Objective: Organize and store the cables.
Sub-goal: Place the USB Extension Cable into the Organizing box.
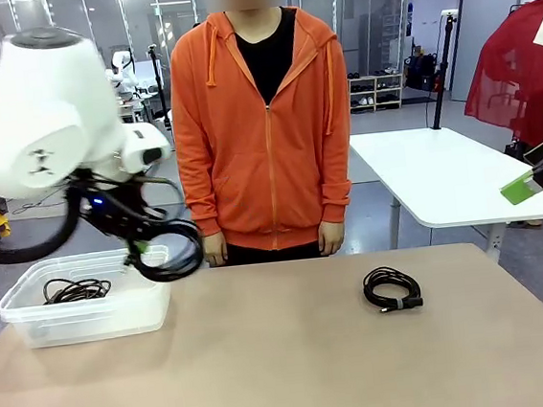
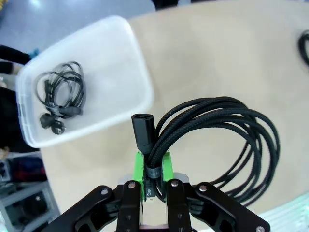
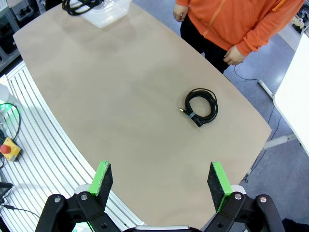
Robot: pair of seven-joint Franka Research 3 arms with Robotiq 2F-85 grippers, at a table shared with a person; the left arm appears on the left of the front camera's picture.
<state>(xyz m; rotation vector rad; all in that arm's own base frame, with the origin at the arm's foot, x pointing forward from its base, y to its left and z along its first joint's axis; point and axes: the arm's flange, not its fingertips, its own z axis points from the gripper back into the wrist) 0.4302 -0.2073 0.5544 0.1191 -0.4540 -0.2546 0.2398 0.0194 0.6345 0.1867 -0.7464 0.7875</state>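
My left gripper (image 1: 151,246) is shut on a black coiled cable (image 1: 172,250), which hangs in the air over the right end of a clear plastic bin (image 1: 91,322). In the left wrist view the green pads (image 2: 140,166) pinch the bundle of this coil (image 2: 227,140) just below its plug, with the bin (image 2: 113,58) below and to the left. One thin cable (image 1: 76,292) (image 2: 60,94) lies inside the bin. Another coiled cable (image 1: 391,288) (image 3: 200,106) lies on the table right of centre. My right gripper (image 1: 531,183) (image 3: 159,178) is open and empty, high above the table's right side.
A person in an orange hoodie (image 1: 264,127) stands at the far edge of the tan table (image 1: 286,356), hands (image 3: 234,55) hanging down. A white table (image 1: 442,173) stands behind on the right. The bin (image 3: 108,14) sits at the table's left end.
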